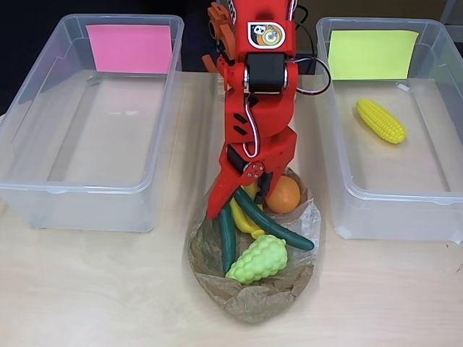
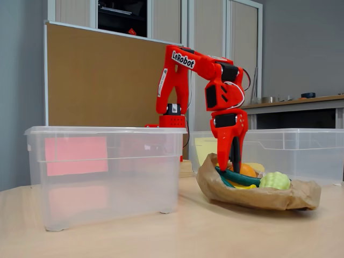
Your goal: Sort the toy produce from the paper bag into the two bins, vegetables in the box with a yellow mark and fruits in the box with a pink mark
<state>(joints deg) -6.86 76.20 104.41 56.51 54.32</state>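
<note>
The paper bag (image 1: 249, 296) sits crumpled on the worktop (image 1: 94, 289) between the two bins, holding an orange (image 1: 283, 194), dark green cucumbers (image 1: 271, 220), something yellow and pale green grapes (image 1: 259, 259); the red claw (image 1: 235, 196) dips into it, fingers parted over the cucumbers, whether gripping I cannot tell; corn (image 1: 380, 120) lies in the yellow-marked box (image 1: 376, 210); the pink-marked box (image 1: 72, 195) holds nothing.

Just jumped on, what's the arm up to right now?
The red arm has its gripper lowered into the paper bag, open among the toy produce: an orange, two green cucumbers, a banana and pale green grapes. One corn cob lies in the yellow-marked bin; the pink-marked bin holds nothing.
</note>
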